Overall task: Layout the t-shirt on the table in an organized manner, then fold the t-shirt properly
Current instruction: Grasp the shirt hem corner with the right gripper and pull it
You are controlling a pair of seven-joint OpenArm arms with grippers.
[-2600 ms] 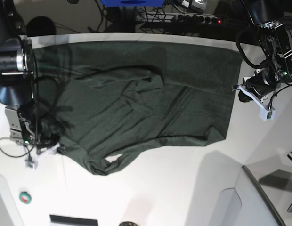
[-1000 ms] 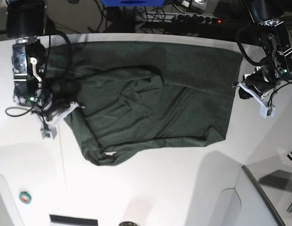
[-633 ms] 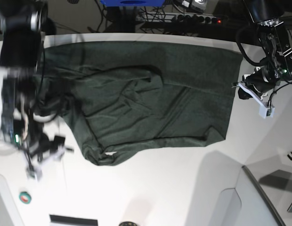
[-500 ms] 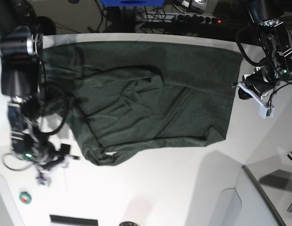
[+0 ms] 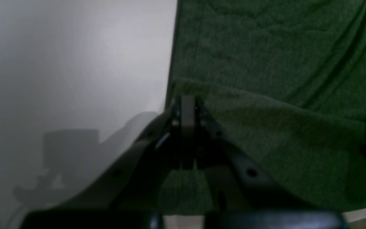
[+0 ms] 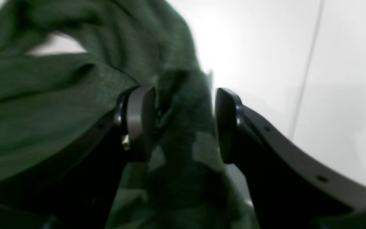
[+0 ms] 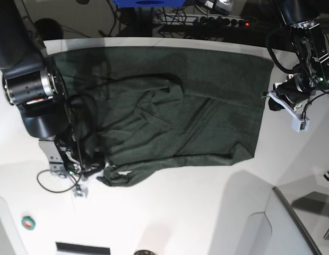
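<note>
I see the table (image 7: pixel 207 212) carrying the t-shirt (image 7: pixel 175 106), its long axis side to side, rumpled at its near corner. The right gripper (image 6: pixel 183 124), jaws apart, straddles that bunched corner. The left gripper (image 5: pixel 187 105) is closed over the shirt's edge.

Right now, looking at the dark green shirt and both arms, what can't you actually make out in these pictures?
- Right pincer: its open jaws straddle a bunched fold of the dark green knit t-shirt; motion blur in the right wrist view hides any contact.
- Left pincer: its closed tips meet at the shirt's hem; a pinch can't be confirmed in the left wrist view.
- Shirt's far left edge: covered by the right arm in the base view.
- Glossy white table: cut off by the frame.
</note>
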